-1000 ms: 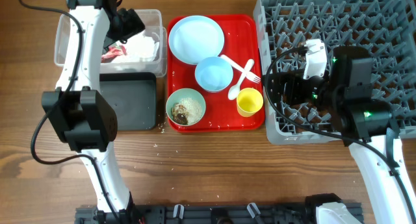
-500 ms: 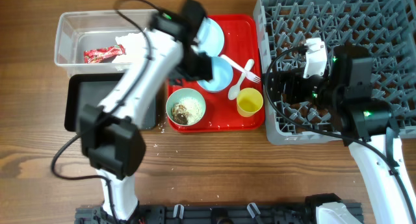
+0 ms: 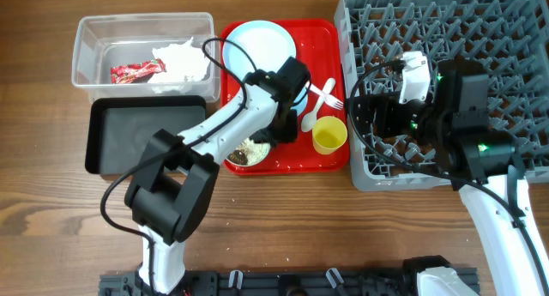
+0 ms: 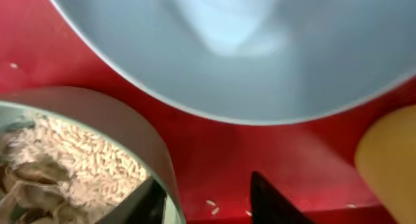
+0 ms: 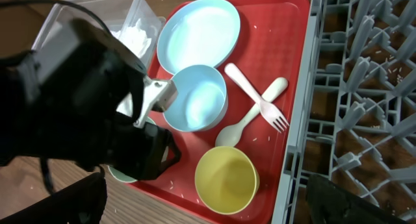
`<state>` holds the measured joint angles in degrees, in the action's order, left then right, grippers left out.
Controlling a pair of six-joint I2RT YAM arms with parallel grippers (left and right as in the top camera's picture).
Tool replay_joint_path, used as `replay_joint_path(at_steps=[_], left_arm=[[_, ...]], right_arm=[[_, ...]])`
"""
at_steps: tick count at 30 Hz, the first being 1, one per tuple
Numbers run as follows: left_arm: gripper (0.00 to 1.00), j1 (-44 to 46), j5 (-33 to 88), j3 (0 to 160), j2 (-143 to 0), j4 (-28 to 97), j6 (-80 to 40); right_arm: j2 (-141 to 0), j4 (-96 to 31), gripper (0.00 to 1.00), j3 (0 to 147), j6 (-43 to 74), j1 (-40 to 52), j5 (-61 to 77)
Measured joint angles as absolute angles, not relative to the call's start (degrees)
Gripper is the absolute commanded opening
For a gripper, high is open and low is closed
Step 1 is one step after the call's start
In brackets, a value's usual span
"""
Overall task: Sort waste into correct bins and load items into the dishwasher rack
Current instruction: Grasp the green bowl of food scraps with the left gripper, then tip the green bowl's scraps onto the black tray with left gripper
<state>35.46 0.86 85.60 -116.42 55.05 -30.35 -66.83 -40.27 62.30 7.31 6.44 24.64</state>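
My left gripper (image 4: pixel 208 208) is low over the red tray, jaws part-way open astride the right rim of the pale green bowl (image 4: pixel 140 136). One finger is inside the bowl and the other stands outside, clear of the wall. Brown-and-white food scraps (image 4: pixel 58 162) lie in that bowl. The pale blue bowl (image 5: pixel 195 97) sits just behind it and the yellow cup (image 5: pixel 227 178) to its right. The plate (image 3: pixel 260 45), white fork (image 5: pixel 253 97) and spoon (image 5: pixel 250 117) also lie on the tray. My right gripper (image 5: pixel 214 204) hangs open and empty by the grey dishwasher rack's (image 3: pixel 455 39) left edge.
The clear tub (image 3: pixel 86 47) at the back left holds the red wrapper (image 3: pixel 137 71) and the white tissue (image 3: pixel 182 59). The black tray (image 3: pixel 141 133) lies in front of it. Loose crumbs dot the red tray (image 3: pixel 322 34) and the wooden table (image 3: pixel 51 219).
My left arm has swung from the clear tub across to the red tray and come down at the green bowl, its jaws narrowing. The right arm has not moved.
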Motion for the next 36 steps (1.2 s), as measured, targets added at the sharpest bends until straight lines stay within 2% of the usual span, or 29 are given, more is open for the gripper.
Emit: replay_joint_path(at_steps=[1,3,4,9,14,18,21,27,31,36], left_arm=[[0.28,35.46,0.67,84.31,-116.44,54.78,-30.89],[0.08,35.46,0.67,83.92,-116.46,53.80,-31.44],[0.04,35.46,0.64,83.92,-116.46,53.74,-31.66],[0.04,35.22,1.54,85.06,-116.33,58.17,-32.93],[0.04,30.74,11.99,90.41,-111.46,65.63,-30.37],[0.04,19.25,19.44,91.66,-103.39,69.41,-24.38],[0.04,10.68,23.59,91.09,-103.15,70.39,-18.70],[0.04,-9.76,43.94,81.65,-104.09,67.44,-1.83],[0.04,-17.65,56.40,76.47,-104.27,65.71,7.86],[0.04,-23.44,66.87,71.53,-106.67,63.11,11.53]], right_arm=[[-66.83,-40.27,1.00,62.30,7.31,6.44,24.64],[-66.83,-40.27,1.00,62.30,7.31,6.44,24.64],[-66.83,-40.27,1.00,62.30,7.31,6.44,24.64],[-66.83,-40.27,1.00,62.30,7.31,6.44,24.64],[-66.87,-40.32,1.00,62.30,7.31,6.44,24.64],[-66.87,-40.29,1.00,62.30,7.31,6.44,24.64],[-66.87,-40.32,1.00,62.30,7.31,6.44,24.64],[-66.87,-40.29,0.99,62.30,7.31,6.44,24.64],[-66.87,-40.29,1.00,62.30,7.31,6.44,24.64],[-66.87,-40.29,1.00,62.30,7.31,6.44,24.64]])
